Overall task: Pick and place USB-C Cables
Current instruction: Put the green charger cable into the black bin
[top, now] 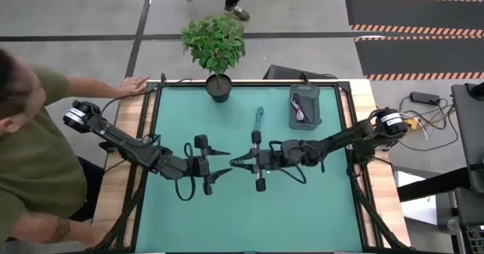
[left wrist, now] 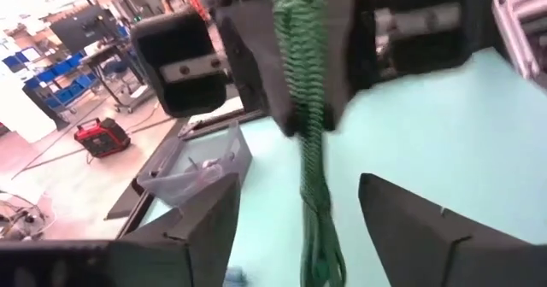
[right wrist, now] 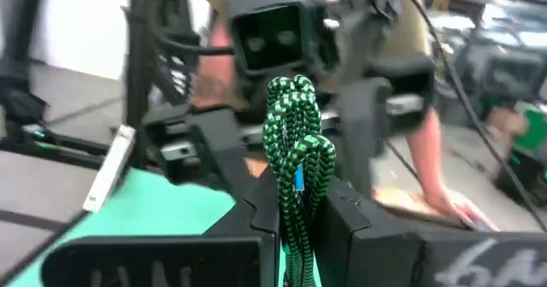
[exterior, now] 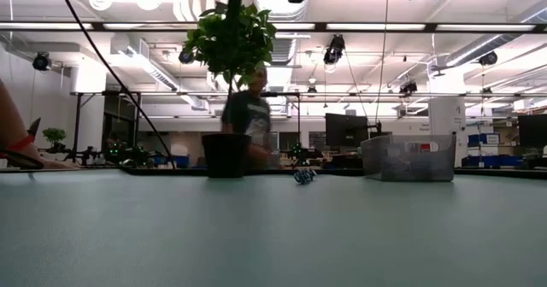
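A person [top: 30, 156] in an olive shirt sits at the table's left edge, one hand [top: 134, 85] resting on the wooden rim beside the left arm's base. Left gripper [top: 221, 162] is over the middle of the green mat [top: 227, 216], fingers spread wide and empty, tips facing the right gripper. Right gripper [top: 240, 162] sits just opposite, almost tip to tip with the left; its fingers are closed on the green cable [right wrist: 296, 150], whose braided loops stand up above the pinch in the right wrist view. In the left wrist view the same cable hangs down from the right gripper into the gap between the left fingers [left wrist: 205, 219] (cannot tell whether it touches either one). Behind the right gripper, toward the far edge, the teal cable [top: 259, 119] lies straight on the mat. Farther right of it stands a grey bin [top: 314, 95] holding the purple cable [top: 299, 106]. A potted plant [top: 215, 50] stands at the far edge, behind both grippers. The low view shows another person [exterior: 249, 116] standing in the room behind the plant.
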You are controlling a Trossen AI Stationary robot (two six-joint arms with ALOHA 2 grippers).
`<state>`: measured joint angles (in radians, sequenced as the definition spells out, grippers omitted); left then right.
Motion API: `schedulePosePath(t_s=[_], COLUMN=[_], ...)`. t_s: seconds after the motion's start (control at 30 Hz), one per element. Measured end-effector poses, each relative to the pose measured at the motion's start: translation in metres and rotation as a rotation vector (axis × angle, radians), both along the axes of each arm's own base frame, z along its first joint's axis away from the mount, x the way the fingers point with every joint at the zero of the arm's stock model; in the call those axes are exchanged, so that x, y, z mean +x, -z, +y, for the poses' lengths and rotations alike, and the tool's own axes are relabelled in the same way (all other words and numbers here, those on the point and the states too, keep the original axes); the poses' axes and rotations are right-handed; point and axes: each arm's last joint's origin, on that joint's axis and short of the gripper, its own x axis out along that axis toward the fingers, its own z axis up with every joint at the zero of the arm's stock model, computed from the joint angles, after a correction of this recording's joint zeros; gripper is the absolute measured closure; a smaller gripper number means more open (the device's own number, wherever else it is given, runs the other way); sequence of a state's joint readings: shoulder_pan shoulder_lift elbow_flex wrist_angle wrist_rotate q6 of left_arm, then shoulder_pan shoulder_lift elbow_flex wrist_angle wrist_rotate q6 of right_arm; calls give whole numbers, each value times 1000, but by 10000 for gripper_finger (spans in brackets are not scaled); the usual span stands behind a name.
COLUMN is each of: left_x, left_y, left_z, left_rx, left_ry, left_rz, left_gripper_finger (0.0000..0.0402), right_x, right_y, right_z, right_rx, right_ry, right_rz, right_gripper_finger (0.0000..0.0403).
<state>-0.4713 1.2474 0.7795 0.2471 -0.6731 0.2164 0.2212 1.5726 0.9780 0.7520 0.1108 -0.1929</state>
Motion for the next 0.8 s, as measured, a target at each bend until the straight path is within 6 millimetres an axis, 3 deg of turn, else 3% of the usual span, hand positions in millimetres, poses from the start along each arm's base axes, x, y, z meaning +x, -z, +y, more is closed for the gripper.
schedulePosePath(t_s=[0.33, 0.53, 0.8], left_x=[-13, -16, -21], left_y=[-9, -7, -10], left_z=[7, 8, 12], left_rx=[13, 41, 92], left_ry=[0, 1, -46], left_rz=[25, 65, 74], left_gripper_finger=[166, 166, 166], right_x=[0, -9, -26], right_y=[-24, -40, -52], right_z=[-7, -12, -50], right_rx=[7, 49, 272], right_ry=[65, 122, 381], right_rz=[440, 741, 1010], right_gripper_finger=[376, 375, 375])
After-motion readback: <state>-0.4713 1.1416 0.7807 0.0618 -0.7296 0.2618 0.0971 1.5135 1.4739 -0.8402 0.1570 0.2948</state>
